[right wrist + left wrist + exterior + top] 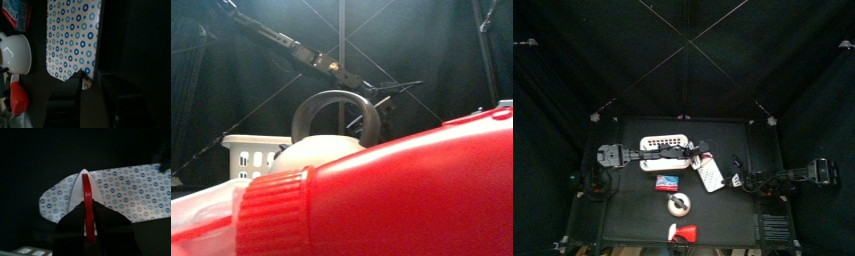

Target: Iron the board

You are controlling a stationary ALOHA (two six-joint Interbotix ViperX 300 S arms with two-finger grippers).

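The board (711,177) is a small white panel with blue ring marks, lying right of the table's middle. It shows in part of the left wrist view (120,190) and the right wrist view (73,35). My left gripper (694,153) reaches across from the left. In its wrist view it (85,214) is shut on a thin red and white iron (85,190) held over the board. My right gripper (743,183) is at the board's blunt end, and in its wrist view its jaws (84,80) are open at the board's edge.
A white slotted basket (664,144) stands at the back. A small blue and red box (667,183) lies left of the board. A white kettle with a dark handle (677,206) and a red item (684,235) stand near the front edge.
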